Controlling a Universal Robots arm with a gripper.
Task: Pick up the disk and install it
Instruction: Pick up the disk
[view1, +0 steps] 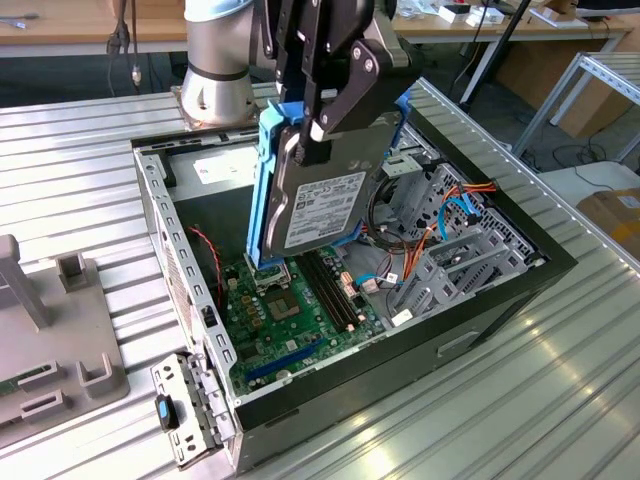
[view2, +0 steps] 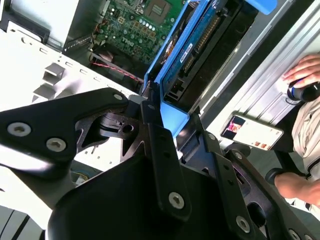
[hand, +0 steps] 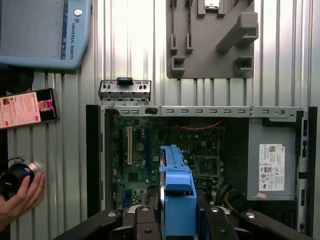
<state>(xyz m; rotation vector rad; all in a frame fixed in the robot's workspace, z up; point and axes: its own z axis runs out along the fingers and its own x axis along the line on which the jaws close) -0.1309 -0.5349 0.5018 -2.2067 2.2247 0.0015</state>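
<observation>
Pinching the disk (view1: 322, 200) at its top end, the claw (view1: 318, 135) holds it on edge over the open computer case (view1: 160, 215). Claw fingers (view1: 345, 85) are pressed against both sides of the blue rail, with the disk between them.

Disk look: flat silver-grey metal slab, white printed label on the face toward the exterior view, bright blue plastic rail running round its edges. It is tilted slightly, with the lower blue end over the green motherboard (view1: 290, 310); can't tell if it touches anything below. The second wrist view shows the disk (view2: 200, 45) from its underside, with a circuit board and connector row inside the blue frame and the claw (view2: 172, 112) gripping the near end. The first wrist view looks down the blue rail of the disk (hand: 177, 190), black claw (hand: 177, 212) on either side, motherboard beneath.

Inside the case: grey power box (hand: 272, 165) with a white label at one end, grey metal cage (view1: 450, 260) with orange and blue cables (view1: 462, 200) on the exterior view's right. A metal latch attached to the case's edge is swung open over the ribbed metal bench (view1: 560, 380). A grey parts tray (view1: 50, 340) sits on the exterior view's left. A phone (hand: 27, 107) lies on the bench, with a person's hand (hand: 22, 197) near it.
</observation>
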